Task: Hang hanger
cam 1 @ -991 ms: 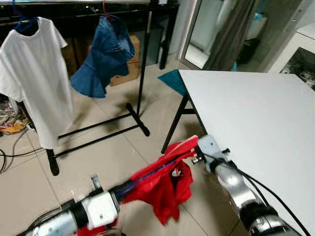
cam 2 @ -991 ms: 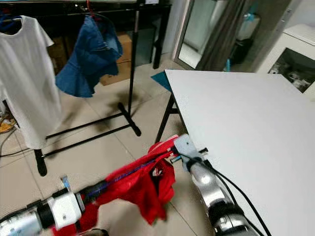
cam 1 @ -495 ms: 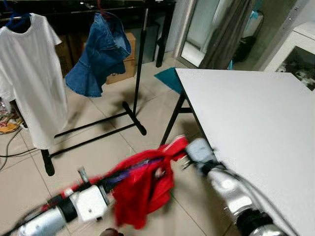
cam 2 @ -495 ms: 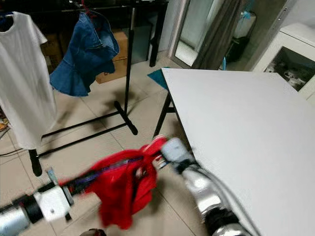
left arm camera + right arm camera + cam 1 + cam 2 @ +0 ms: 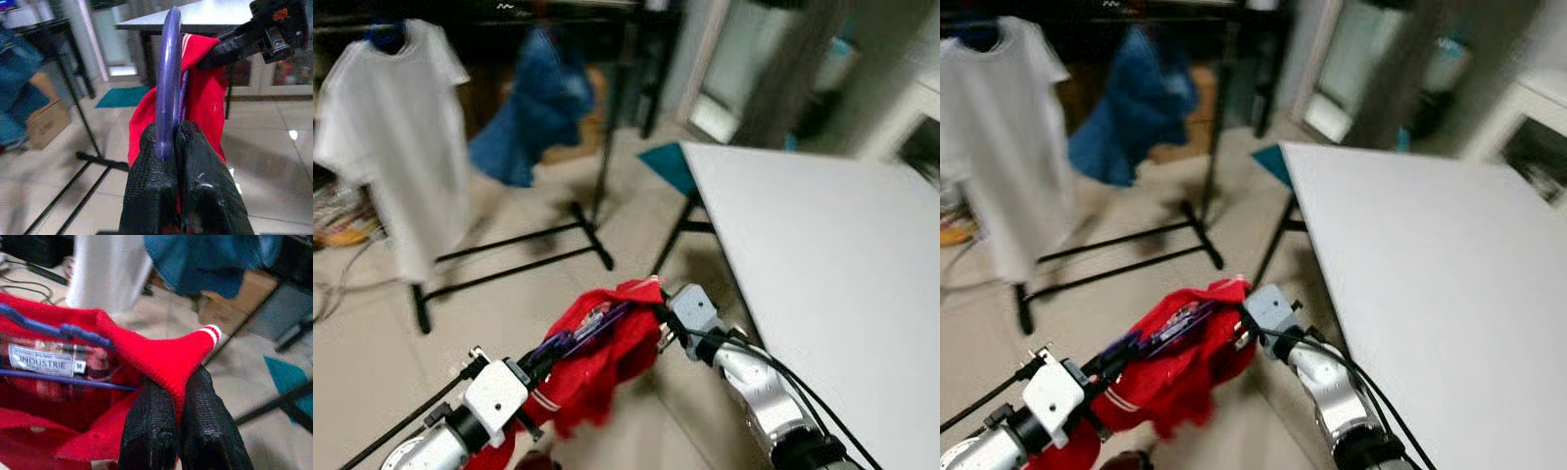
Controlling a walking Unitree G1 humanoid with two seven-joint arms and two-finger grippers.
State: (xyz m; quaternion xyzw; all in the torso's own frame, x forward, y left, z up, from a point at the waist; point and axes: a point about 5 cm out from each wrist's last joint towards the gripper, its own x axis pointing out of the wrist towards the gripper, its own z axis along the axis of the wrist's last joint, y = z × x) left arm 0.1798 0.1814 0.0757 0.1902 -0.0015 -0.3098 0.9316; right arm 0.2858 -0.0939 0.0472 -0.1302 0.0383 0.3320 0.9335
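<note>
A red shirt (image 5: 607, 362) hangs on a purple hanger (image 5: 579, 333) held between my two arms, low over the tiled floor. My left gripper (image 5: 172, 142) is shut on the purple hanger (image 5: 168, 83) at its lower end. The right gripper (image 5: 182, 387) is shut on the shirt's red ribbed collar (image 5: 166, 355) with white stripes. In the eye views my right gripper (image 5: 658, 315) meets the shirt's upper edge. A black clothes rack (image 5: 607, 137) stands ahead on the left.
A white T-shirt (image 5: 396, 127) and a blue denim garment (image 5: 533, 108) hang on the rack. A large white table (image 5: 822, 255) stands to my right, its black legs (image 5: 671, 240) near the shirt. Cables (image 5: 337, 230) lie on the floor at far left. A cardboard box (image 5: 230, 306) sits behind the rack.
The view has shifted and is blurred, so the camera moved. The shirt and hanger have been moved a little and stay held between both grippers.
</note>
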